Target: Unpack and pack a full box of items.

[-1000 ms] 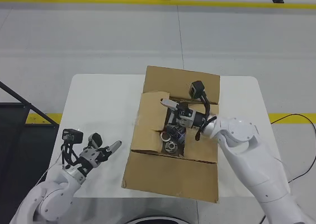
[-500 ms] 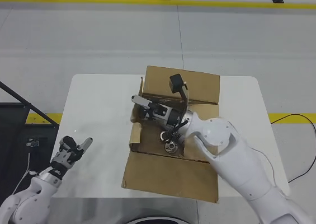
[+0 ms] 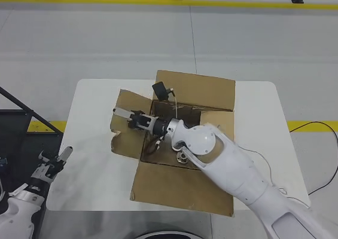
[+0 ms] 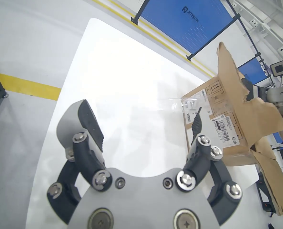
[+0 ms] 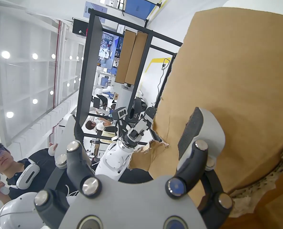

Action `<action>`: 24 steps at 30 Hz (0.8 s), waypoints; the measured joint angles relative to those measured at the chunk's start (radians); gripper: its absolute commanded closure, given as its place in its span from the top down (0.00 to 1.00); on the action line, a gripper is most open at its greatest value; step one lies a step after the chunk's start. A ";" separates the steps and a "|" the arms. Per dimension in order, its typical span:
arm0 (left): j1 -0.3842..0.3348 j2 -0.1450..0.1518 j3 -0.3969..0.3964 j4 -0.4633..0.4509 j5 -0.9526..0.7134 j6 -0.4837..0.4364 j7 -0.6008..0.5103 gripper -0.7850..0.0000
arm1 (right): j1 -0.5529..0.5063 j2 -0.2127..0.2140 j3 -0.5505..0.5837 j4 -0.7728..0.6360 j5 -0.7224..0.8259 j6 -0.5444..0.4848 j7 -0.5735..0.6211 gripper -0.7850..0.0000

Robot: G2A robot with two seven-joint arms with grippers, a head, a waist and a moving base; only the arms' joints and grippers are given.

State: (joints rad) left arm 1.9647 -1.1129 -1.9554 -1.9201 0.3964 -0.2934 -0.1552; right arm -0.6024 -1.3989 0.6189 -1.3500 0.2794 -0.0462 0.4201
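1. The cardboard box [image 3: 183,186] sits open-topped on the white surface [image 3: 94,113]. Its side flap [image 3: 128,128] is swung outward and lies right against the right tool [image 3: 122,113]. The box's opening is behind that tool, under its wrist and forearm.
2. The right tool is spread wide and pinches nothing. In the right wrist view one pad [image 5: 190,129] lies on the flap's brown face, while the other finger stands clear past the ragged edge.
3. Back from the right tool, beneath its forearm, a round metal piece [image 3: 182,157] lies inside the box. The rest of the contents are too dark to name.
4. The left tool [image 4: 144,113] is also spread and empty, over the left edge of the surface. The box is well apart from it, ahead of its tips and off to one side.
5. The flap's edge is already torn, so further pressing could rip it along its fold.
6. Nothing braces the box, so a sideways push on the flap could slide or turn it across the surface.
7. The flap is only pushed, not gripped. Once the tool leaves it, it may spring back over the opening and block the reach for the items.
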 measured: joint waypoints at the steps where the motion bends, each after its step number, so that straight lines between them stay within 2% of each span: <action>1: 0.002 -0.001 -0.004 0.003 -0.009 -0.006 0.001 1.00 | 0.006 -0.008 -0.009 0.016 -0.001 -0.001 0.000 1.00; 12: 0.004 -0.007 -0.021 0.014 -0.032 -0.026 -0.016 1.00 | 0.022 -0.056 -0.038 0.091 -0.029 0.006 0.022 1.00; 19: -0.003 -0.010 -0.027 0.012 -0.043 -0.031 -0.031 1.00 | 0.010 -0.067 -0.023 0.098 -0.053 0.012 0.040 1.00; 24: -0.002 -0.011 -0.057 -0.007 -0.113 -0.068 -0.059 1.00 | -0.016 -0.060 0.017 0.052 -0.075 -0.012 0.050 1.00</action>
State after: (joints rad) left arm 1.9627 -1.1234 -2.0120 -1.9274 0.2832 -0.3618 -0.2140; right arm -0.6187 -1.4584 0.6359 -1.2979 0.2044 -0.0581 0.4699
